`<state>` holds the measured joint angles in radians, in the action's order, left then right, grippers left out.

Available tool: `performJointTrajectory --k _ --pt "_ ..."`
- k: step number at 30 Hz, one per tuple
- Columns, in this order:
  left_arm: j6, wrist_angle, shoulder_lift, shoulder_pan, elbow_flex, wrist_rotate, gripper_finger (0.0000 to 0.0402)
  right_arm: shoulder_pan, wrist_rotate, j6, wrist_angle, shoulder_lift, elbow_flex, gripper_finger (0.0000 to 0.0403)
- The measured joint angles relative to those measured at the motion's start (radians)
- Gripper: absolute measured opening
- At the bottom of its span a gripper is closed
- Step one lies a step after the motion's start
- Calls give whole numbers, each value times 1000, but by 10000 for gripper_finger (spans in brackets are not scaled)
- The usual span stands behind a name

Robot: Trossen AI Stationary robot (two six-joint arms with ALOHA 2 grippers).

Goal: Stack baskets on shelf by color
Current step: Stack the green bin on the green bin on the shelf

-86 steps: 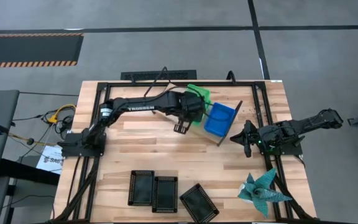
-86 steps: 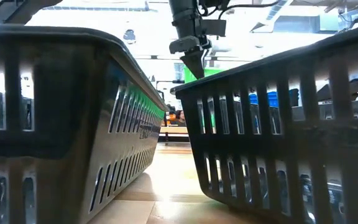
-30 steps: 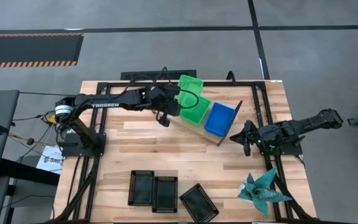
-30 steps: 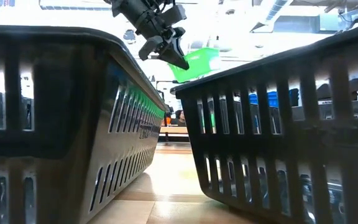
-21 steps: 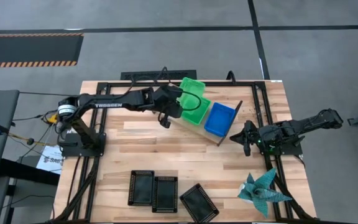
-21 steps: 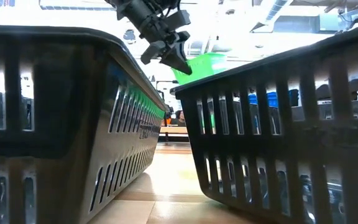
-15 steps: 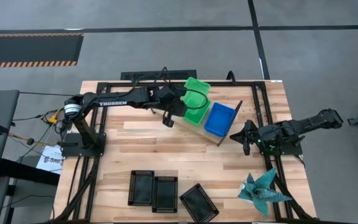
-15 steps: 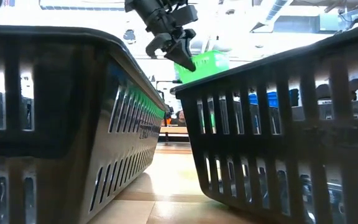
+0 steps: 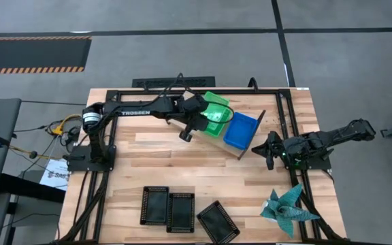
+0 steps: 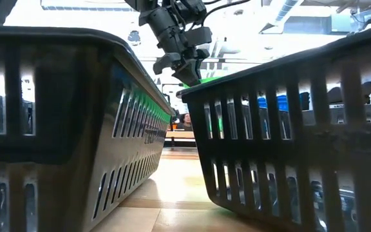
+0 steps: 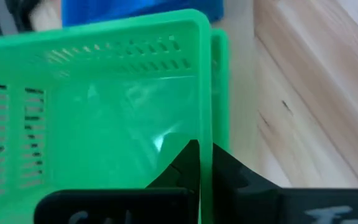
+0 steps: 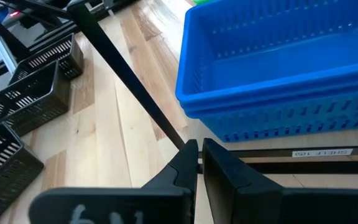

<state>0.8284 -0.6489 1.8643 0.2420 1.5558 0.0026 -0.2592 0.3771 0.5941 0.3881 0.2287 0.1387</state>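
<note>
My left gripper (image 9: 197,117) is shut on a bright green basket (image 9: 216,111) over the shelf's left part; in the left wrist view another green basket's rim (image 11: 220,59) shows just beyond the held basket (image 11: 104,112). A blue basket stack (image 9: 240,130) sits beside them on the light wooden shelf (image 9: 254,139). In the low view, the left gripper (image 10: 184,67) shows with a strip of green (image 10: 216,78) below it. Three black baskets (image 9: 180,211) rest on the tabletop near its near edge. My right gripper (image 9: 267,150) waits slightly open, right of the shelf, facing the blue stack (image 12: 272,62). My left gripper pinches the green basket's side wall at its rim (image 11: 205,146), one finger (image 11: 184,167) inside the basket and one (image 11: 232,173) outside. It comes from above and from the table's left. The basket sits about level over the second green basket; whether it rests on it I cannot tell.
A teal spiky star (image 9: 288,207) lies near the table's near right corner. The shelf's black wire end frame (image 12: 126,84) stands between the right gripper and the blue baskets (image 12: 27,93). In the low view, two black baskets (image 10: 63,129) (image 10: 301,135) fill the foreground. Bare wood lies mid-table.
My left gripper has carried the green basket toward the table's right and downward, from up beside the shelf's left end to over the green basket lying there. The basket has turned from tilted to about level. The gripper has stayed shut on its wall.
</note>
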Motion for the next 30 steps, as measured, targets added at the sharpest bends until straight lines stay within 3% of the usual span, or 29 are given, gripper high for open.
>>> performJointTrajectory --k 30 --pt "24 35 3 -51 0 -14 0 0 -1 1 15 0 2 50"
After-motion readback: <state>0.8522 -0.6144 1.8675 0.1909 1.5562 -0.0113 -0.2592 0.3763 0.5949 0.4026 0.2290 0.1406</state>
